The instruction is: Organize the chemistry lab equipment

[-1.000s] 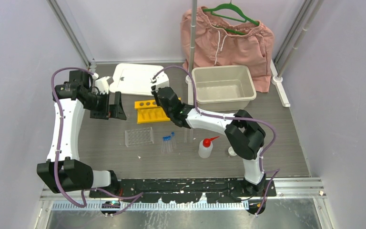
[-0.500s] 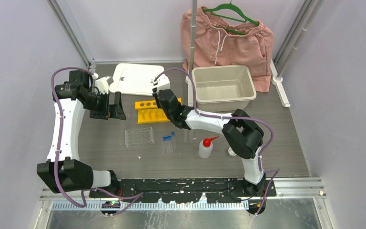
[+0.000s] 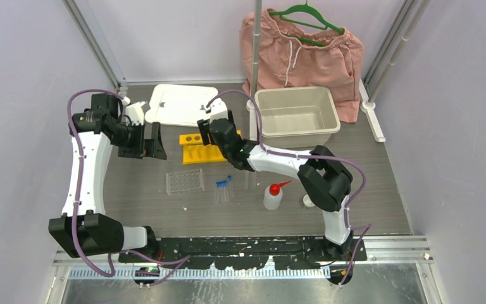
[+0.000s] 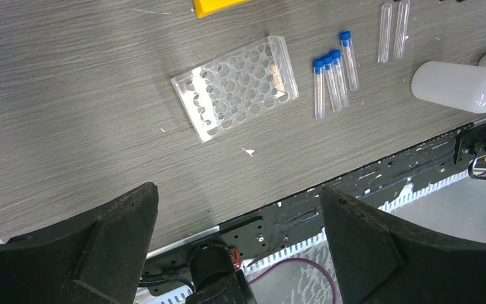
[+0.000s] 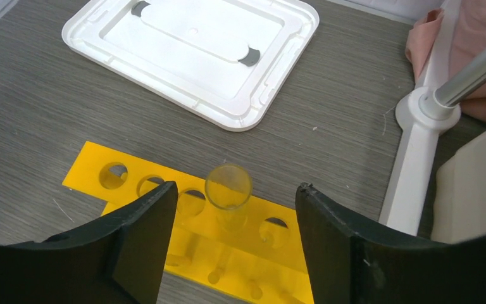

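- The left gripper, a black two-finger pincer on the white left arm, is hovering over the left side of the grey wood-grain table. Its jaws are standing spread wide with nothing between them, and its wrist view is looking down on the clear rack, the tubes and the squeeze bottle.
- The flat white plastic lid is lying at the back of the table, behind the racks.
- The clear plastic rack with rows of round holes is lying near the table's middle, in front of the yellow rack.
- The yellow plastic tube rack is sitting just behind it, with several open holes showing in the right wrist view.
- The right gripper is hanging over the yellow rack with its jaws parted. In its wrist view a fingertip is flanking each side of a clear open-topped tube, with a gap on both sides.
- That tube is standing upright in a hole of the yellow rack.
- The blue-capped clear tubes are lying side by side on the table, just right of the clear rack.
- Two uncapped clear tubes are lying parallel, near the capped ones.
- The white squeeze bottle with a red nozzle is sitting right of the tubes.
- The tiny white cup is resting just beside the bottle.
- The large beige tub is standing at the back right.
- The pink shorts on a green hanger are hanging behind the tub.
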Motion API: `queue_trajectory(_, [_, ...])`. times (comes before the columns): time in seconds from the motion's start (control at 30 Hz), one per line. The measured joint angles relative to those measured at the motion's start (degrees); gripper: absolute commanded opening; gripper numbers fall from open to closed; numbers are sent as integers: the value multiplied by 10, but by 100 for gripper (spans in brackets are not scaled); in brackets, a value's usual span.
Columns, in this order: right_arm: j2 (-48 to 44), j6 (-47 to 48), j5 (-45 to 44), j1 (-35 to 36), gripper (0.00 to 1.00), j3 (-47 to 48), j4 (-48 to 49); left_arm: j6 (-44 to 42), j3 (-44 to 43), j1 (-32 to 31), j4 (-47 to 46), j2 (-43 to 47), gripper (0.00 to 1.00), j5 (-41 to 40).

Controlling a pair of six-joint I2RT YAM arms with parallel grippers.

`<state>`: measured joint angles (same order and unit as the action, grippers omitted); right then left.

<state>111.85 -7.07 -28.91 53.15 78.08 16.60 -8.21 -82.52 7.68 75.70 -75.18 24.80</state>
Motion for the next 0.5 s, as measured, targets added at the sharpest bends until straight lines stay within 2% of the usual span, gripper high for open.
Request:
queue_trajectory(0.13, [-38, -18, -9, 1, 81, 4, -57, 0, -1, 0, 0, 0, 100, -1])
queue_trajectory(0.23, [-70, -47, -23, 2, 81, 46, -142, 0, -4, 0, 0, 0, 100, -2])
queue_trajectory(0.37, [-106, -110, -45, 4, 71, 121, -277, 0, -12, 0, 0, 0, 100, -2])
queue_trajectory(0.5, [-140, -195, -54, 5, 61, 143, -399, 0, -15, 0, -1, 0, 100, -2])
